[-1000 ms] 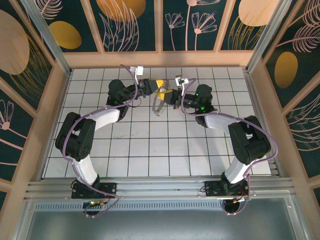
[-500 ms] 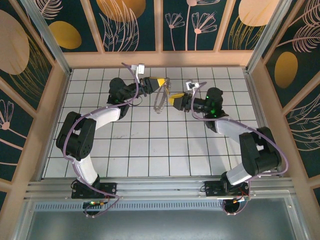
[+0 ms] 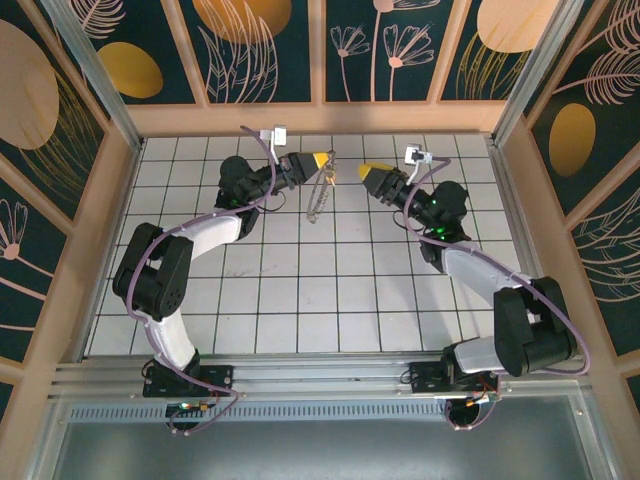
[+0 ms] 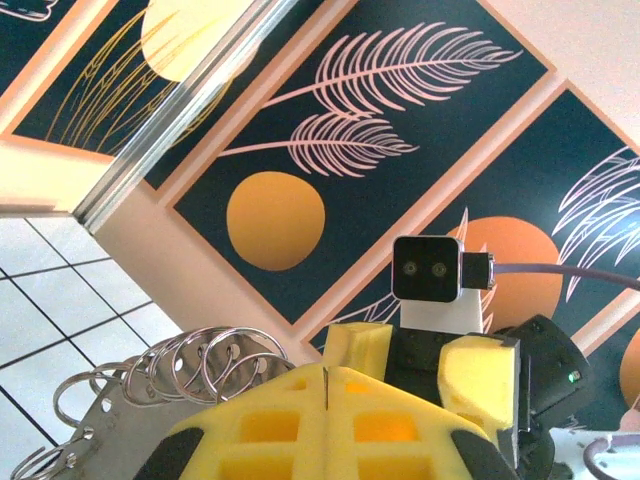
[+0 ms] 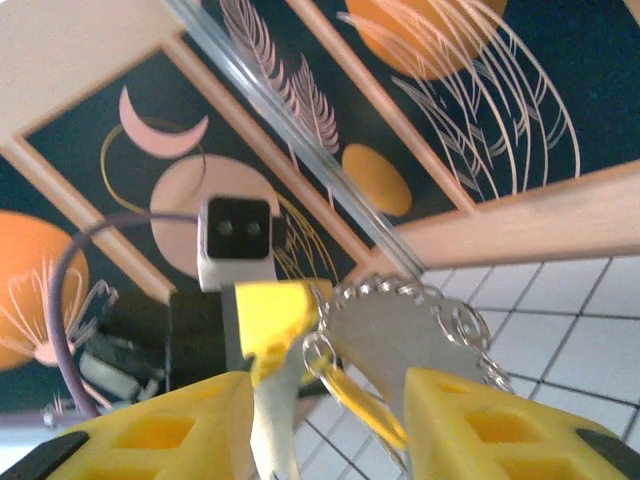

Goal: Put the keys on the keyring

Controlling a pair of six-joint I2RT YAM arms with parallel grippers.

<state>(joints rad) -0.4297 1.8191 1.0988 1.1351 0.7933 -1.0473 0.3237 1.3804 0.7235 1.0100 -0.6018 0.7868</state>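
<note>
My left gripper (image 3: 322, 159) is shut on the top edge of the keyring (image 3: 318, 196), which hangs from it above the far tiles. In the left wrist view a thin metal edge sits pinched between the closed yellow fingers (image 4: 300, 420), with small rings (image 4: 205, 365) fanned out to their left. In the right wrist view the keyring (image 5: 425, 325) is a flat silvery plate with small rings on its rim. A yellow key (image 5: 372, 395) dangles from one ring. My right gripper (image 3: 371, 172) stands open, about one tile right of the keyring, holding nothing.
White tiled table (image 3: 300, 290) inside a wooden frame with dark patterned panels. The back wall (image 3: 320, 118) lies close behind both grippers. The right gripper's yellow fingers (image 4: 480, 375) face the left wrist camera at close range.
My right gripper has pulled back to the right, away from the keyring, and now stands open. The left gripper has held still, and the keyring still hangs from it.
</note>
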